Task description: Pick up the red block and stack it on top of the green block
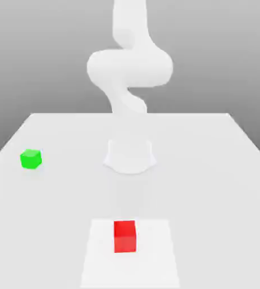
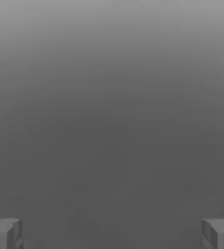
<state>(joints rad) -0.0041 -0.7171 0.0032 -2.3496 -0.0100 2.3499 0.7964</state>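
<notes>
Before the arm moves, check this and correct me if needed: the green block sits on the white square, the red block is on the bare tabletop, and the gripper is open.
The blocks are swapped: the exterior view shows the red block on the white square and the green block on the bare tabletop. The gripper is open, as you say.

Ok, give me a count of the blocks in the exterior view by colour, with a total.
Red block: 1
Green block: 1
Total: 2
</notes>
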